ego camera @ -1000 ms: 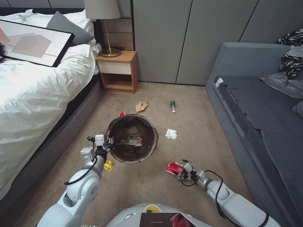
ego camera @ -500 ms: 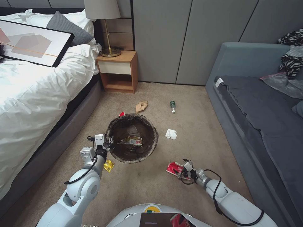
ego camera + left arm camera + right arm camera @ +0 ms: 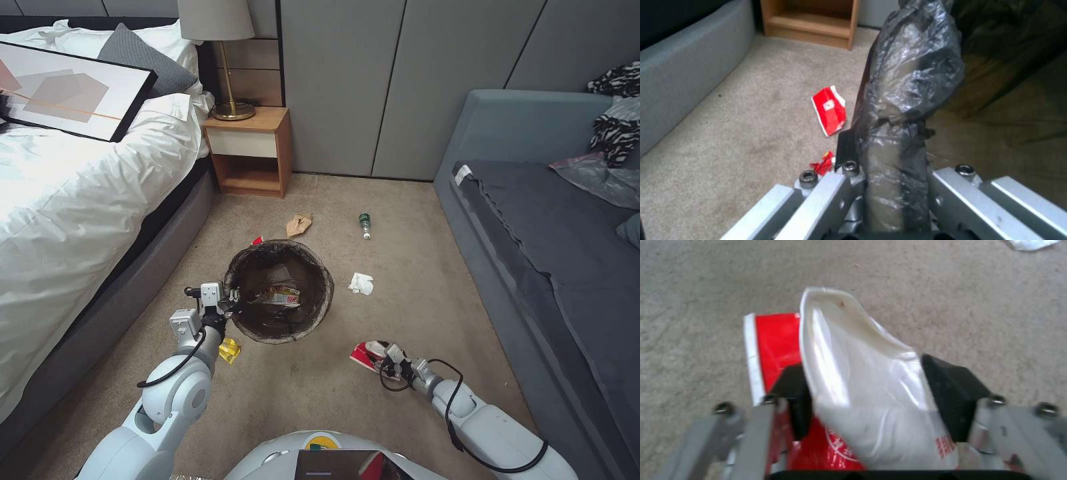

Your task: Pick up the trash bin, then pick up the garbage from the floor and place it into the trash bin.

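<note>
Trash bin: the trash bin (image 3: 280,291) sits in the middle of the floor (image 3: 300,393), between the bed (image 3: 73,200) on the left and the sofa (image 3: 553,253) on the right. Its dark bag liner (image 3: 907,86) is folded over the rim. A colourful wrapper (image 3: 280,297) lies inside it.
Left gripper: the left gripper (image 3: 230,303) is at the bin's left rim. Its jaws are pressed tight on the rim and the liner.
Right gripper: the right gripper (image 3: 379,355) is low at the floor, near and to the right of the bin. A red-and-white wrapper (image 3: 853,386) sits between its two black pads (image 3: 951,393), and the gripper is still closing on it.
Yellow wrapper: a yellow wrapper (image 3: 229,349) lies on the floor just beside the left arm, near side of the bin.
White paper: a crumpled white paper (image 3: 361,283) lies to the right of the bin.
Far litter: a brown paper bag (image 3: 299,225) and a small green bottle (image 3: 365,225) lie farther off. A small red wrapper (image 3: 830,110) lies just behind the bin's far left edge.
Room: a nightstand (image 3: 248,152) with a lamp (image 3: 220,53) stands by the far wall.
</note>
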